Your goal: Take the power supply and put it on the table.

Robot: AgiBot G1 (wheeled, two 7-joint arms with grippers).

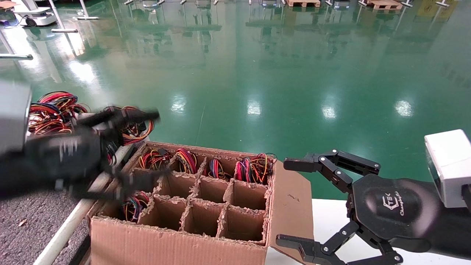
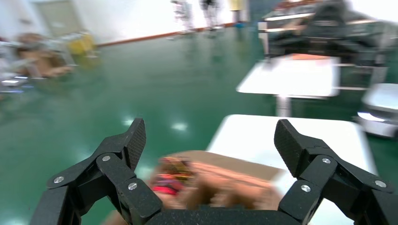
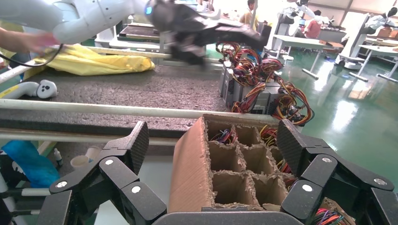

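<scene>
Power supplies (image 3: 244, 91) sit in a cluster on the far end of the grey speckled tabletop (image 3: 141, 89), with more down in the cardboard box (image 1: 176, 235) cells. Your left gripper (image 1: 121, 154) hangs blurred over the box's left edge, jaws spread wide and holding nothing. Your right gripper (image 1: 290, 202) is parked beside the box flap, also wide open and empty. The units show silver-grey casings under looped red, yellow and blue wires. Only the right wrist view shows those casings; the head view shows mostly wire bundles (image 1: 55, 110).
</scene>
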